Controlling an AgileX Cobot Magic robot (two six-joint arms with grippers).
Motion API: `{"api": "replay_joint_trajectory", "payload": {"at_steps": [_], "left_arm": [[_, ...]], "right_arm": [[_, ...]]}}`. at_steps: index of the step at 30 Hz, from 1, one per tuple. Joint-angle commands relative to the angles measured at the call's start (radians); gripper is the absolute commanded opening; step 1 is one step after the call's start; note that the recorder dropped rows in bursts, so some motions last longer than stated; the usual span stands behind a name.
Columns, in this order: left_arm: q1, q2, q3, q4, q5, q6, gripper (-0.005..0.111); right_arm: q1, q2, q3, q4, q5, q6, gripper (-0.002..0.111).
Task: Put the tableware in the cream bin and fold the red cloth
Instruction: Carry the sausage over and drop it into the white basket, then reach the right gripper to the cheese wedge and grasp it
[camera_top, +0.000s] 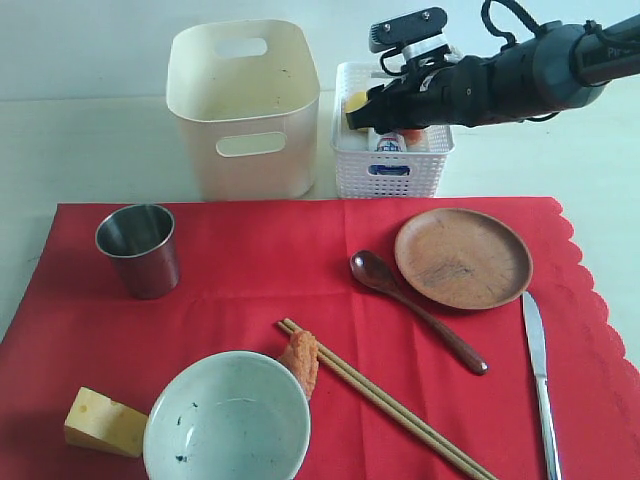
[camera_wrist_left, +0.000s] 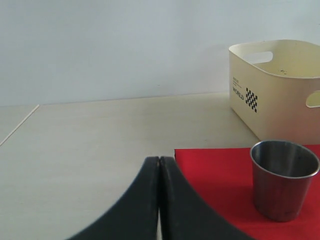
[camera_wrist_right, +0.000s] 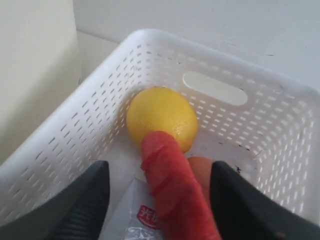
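The red cloth (camera_top: 250, 285) lies spread on the table with the tableware on it: steel cup (camera_top: 140, 248) at the far left, pale bowl (camera_top: 226, 420) at the front, brown plate (camera_top: 463, 258), wooden spoon (camera_top: 415, 308), chopsticks (camera_top: 385, 398) and knife (camera_top: 540, 375) on the right. The cream bin (camera_top: 245, 105) stands behind the cloth and looks empty. My right gripper (camera_top: 365, 110) hangs open over the white lattice basket (camera_top: 420, 175); a red sausage (camera_wrist_right: 172, 190) lies between its spread fingers. My left gripper (camera_wrist_left: 159, 159) is shut and empty, beside the cloth's corner (camera_wrist_left: 215, 175) near the cup (camera_wrist_left: 284, 179).
The basket (camera_wrist_right: 75, 135) holds a lemon (camera_wrist_right: 161, 116), an egg (camera_wrist_right: 200, 167) and a milk carton (camera_top: 390, 143). A cheese wedge (camera_top: 103, 422) and an orange sausage piece (camera_top: 302, 360) lie on the cloth by the bowl. The bin (camera_wrist_left: 280, 87) stands beyond the cup.
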Motion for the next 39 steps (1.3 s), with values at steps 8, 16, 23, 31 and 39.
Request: {"api": "replay_joint_trajectory", "payload": {"at_steps": [8, 16, 23, 31, 39], "left_arm": [[0.001, -0.006, -0.001, 0.004, -0.007, -0.005, 0.0], [0.001, -0.006, -0.001, 0.004, -0.007, -0.005, 0.0], [0.001, -0.006, -0.001, 0.004, -0.007, -0.005, 0.0], [0.001, -0.006, -0.001, 0.004, -0.007, -0.005, 0.0], [0.001, -0.006, -0.001, 0.004, -0.007, -0.005, 0.0]], "right_arm": [[-0.004, -0.05, -0.005, 0.048, 0.092, -0.004, 0.083], [-0.004, -0.297, 0.022, 0.0, 0.344, -0.01, 0.018], [-0.002, -0.623, 0.285, 0.005, 0.279, 0.045, 0.0], [0.004, -1.022, 0.434, 0.134, 0.332, 0.058, 0.0], [0.004, -1.328, 0.704, 0.353, 0.495, -0.165, 0.0]]}}
